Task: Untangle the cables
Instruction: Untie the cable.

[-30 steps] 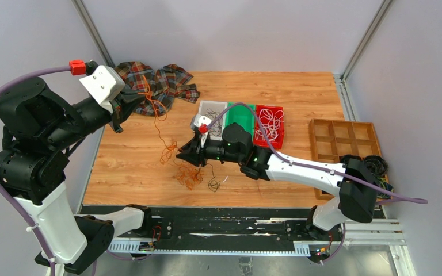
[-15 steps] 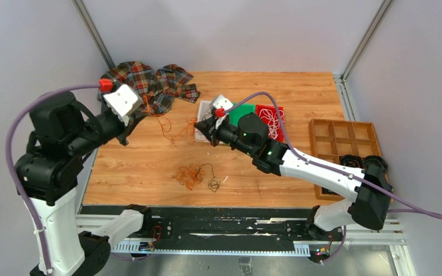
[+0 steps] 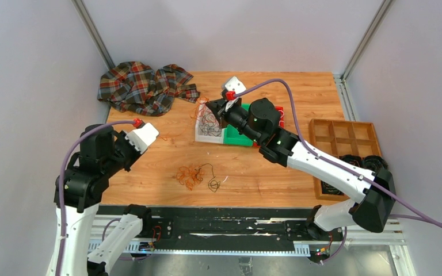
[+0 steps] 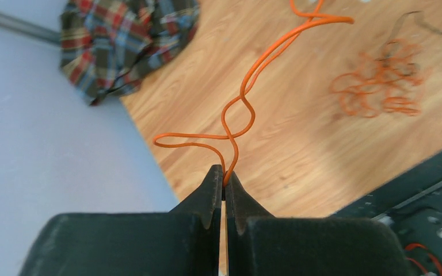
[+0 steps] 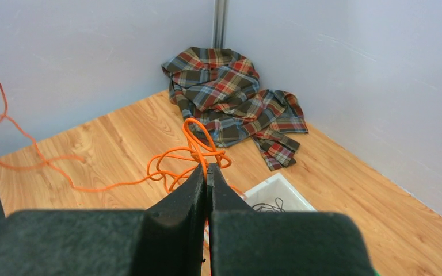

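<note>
The left gripper [image 4: 224, 177] pinched a strand of the orange cable [image 4: 247, 86], the right gripper [image 5: 207, 172] its knotted clump, well apart, likely to stretch the tangle open.

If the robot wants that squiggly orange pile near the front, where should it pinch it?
Probably one outer loop of the orange pile, on the side away from the thin black wire. Come straight down from above: the pile lies flat on the table, and its loops spread apart at the edge, so a pinch could likely catch a single strand.
</note>
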Available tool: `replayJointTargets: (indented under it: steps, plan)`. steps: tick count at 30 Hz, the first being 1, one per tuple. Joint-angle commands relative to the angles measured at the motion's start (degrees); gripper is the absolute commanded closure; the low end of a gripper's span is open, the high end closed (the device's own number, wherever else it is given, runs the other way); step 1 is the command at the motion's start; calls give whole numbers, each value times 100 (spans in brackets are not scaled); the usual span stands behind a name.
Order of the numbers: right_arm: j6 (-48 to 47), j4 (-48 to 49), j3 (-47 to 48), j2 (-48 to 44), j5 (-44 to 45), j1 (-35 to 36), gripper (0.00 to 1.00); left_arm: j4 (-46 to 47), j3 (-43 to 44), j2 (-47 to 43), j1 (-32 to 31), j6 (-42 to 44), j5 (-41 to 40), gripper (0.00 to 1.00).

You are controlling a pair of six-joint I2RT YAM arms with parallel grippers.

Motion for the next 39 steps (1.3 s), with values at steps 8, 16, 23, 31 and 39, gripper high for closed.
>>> replayJointTargets:
  steps: [8,16,23,31,39]
  plan:
    - [835,-274,-130,-5,-1601,-287,99,1229,-1323,47,96,-155,78,50]
    - [1018,-790,679,753,-2342,246,99,749,-249,724,132,-579,2823,2]
    - [977,-887,1083,1178,-2371,504,99,575,407,1006,162,-185,3381,11]
    - [932,-863,1101,1131,-2811,526,99,1099,203,839,175,-178,3533,43]
    - [937,-856,1013,1085,-3039,527,99,857,409,996,175,202,3721,96]
